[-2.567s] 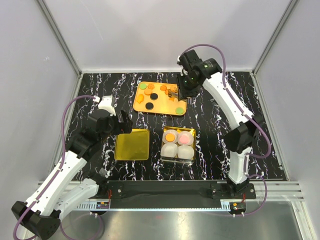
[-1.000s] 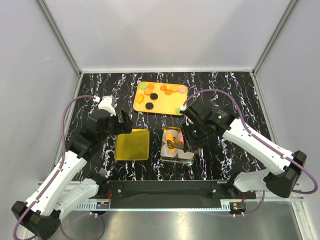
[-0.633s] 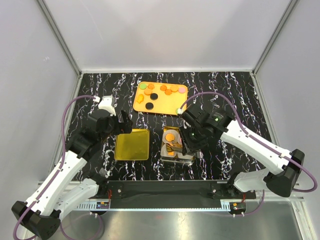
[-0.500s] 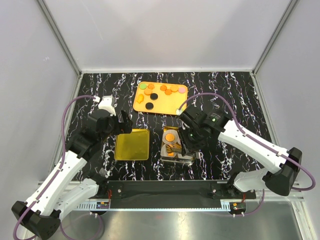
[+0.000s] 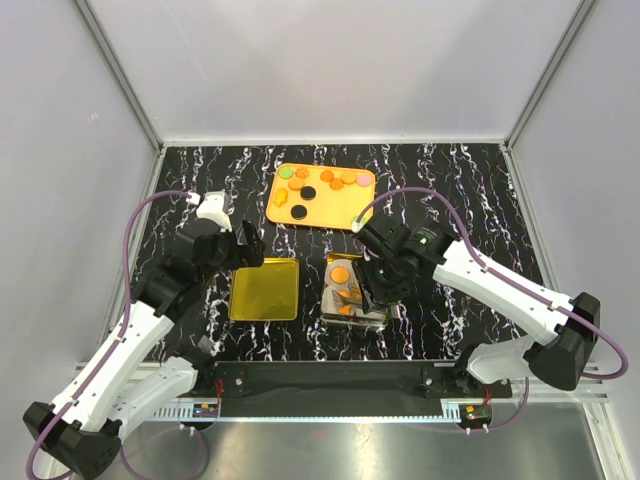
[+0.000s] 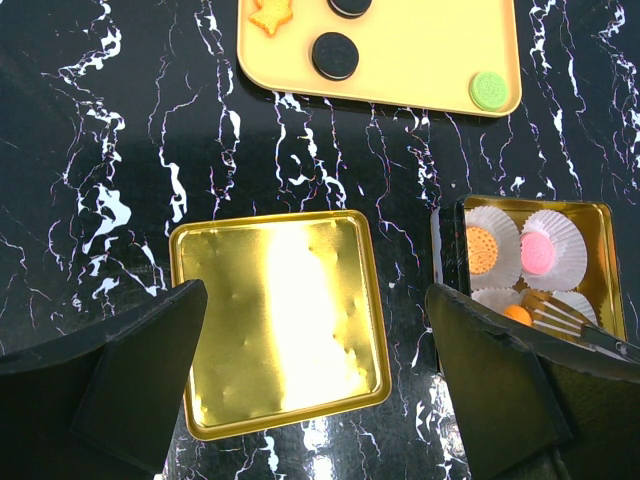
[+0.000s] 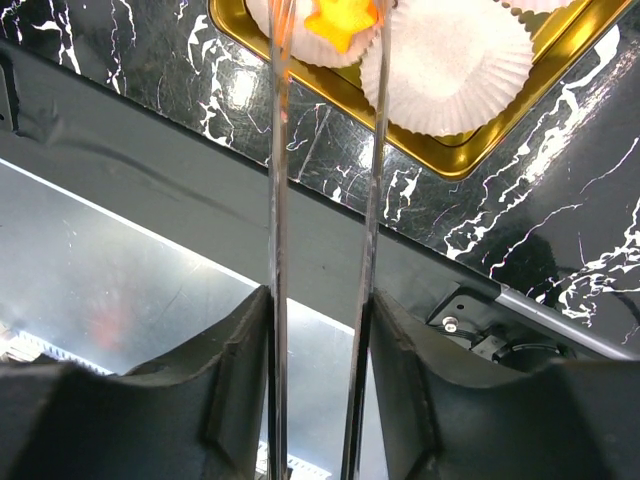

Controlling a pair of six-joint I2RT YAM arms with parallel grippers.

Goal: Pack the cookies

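1. The right end effector has two long, thin, clear fingers standing a narrow gap apart. An orange star-shaped cookie lies between their tips; it is not pinched.
2. That star rests in a white pleated paper cup at the near edge of a gold square metal tin. An empty white paper cup sits just beside it.
3. At the tin's far side, one cup holds a round orange cookie and its neighbour a round pink cookie.
4. The left end effector is spread wide and holds nothing. It hangs above a gold square lid, which lies flat to the left of the tin.
5. Beyond both, an orange rectangular tray carries the remaining cookies: two black discs, a green disc, and orange shapes.
6. Everything sits on a black marble-patterned bench.
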